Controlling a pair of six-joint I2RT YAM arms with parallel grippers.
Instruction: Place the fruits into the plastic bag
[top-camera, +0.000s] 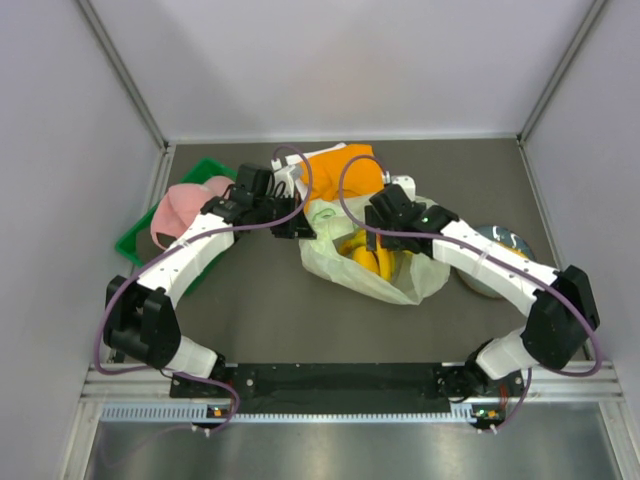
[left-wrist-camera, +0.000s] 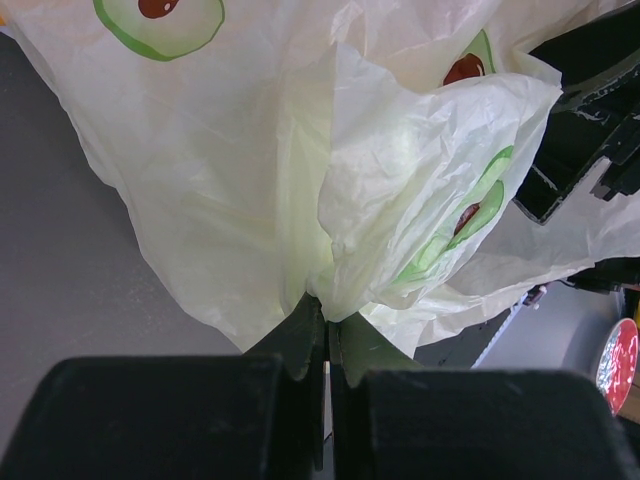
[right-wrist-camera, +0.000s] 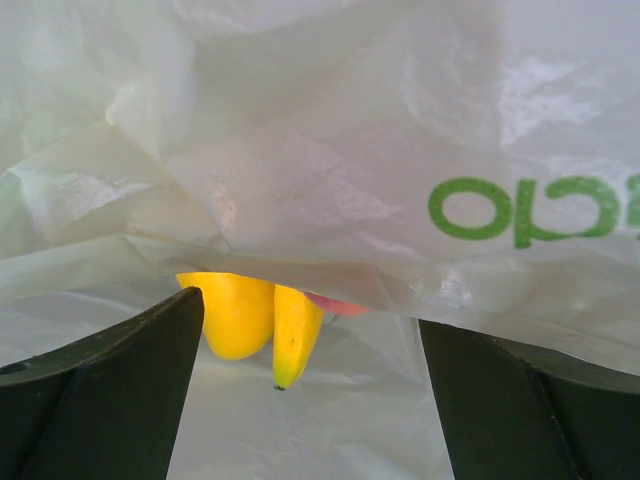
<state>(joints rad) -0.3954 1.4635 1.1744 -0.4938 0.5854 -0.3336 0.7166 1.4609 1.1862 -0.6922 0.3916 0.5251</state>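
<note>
Closest to the lens, left gripper pinched tight on a gathered fold of the plastic bag, holding that side of the mouth up. Opposite, right gripper spread wide and gripping nothing, reaching in under a sagging sheet of plastic, one finger to either side of the fruits.

Seen from above, bag lying mid-counter, a little toward the far edge, between the two wrists, with yellow bananas showing through the open mouth.

Judged well along: at least one bunch inside, and no bananas visible loose anywhere on the counter. Probably remaining: release of the bag, unless more fruit lies out of sight.

Hard to count the bunches. Only two rounded yellow ends in the right wrist view, plus a sliver of something pink-red beside them, the rest masked by film. A fingertip of the right gripper visible from above, dark against the yellow fruit in the bag mouth.

Orange cloth at the far edge, partly covered by the bag and by the left arm. Green tray at the left edge, half hidden under that arm and a pink cap. Blue-grey plate near the right edge, mostly behind the right forearm. Red-and-white round object cut off at the right side of the left wrist view, not identifiable.
</note>
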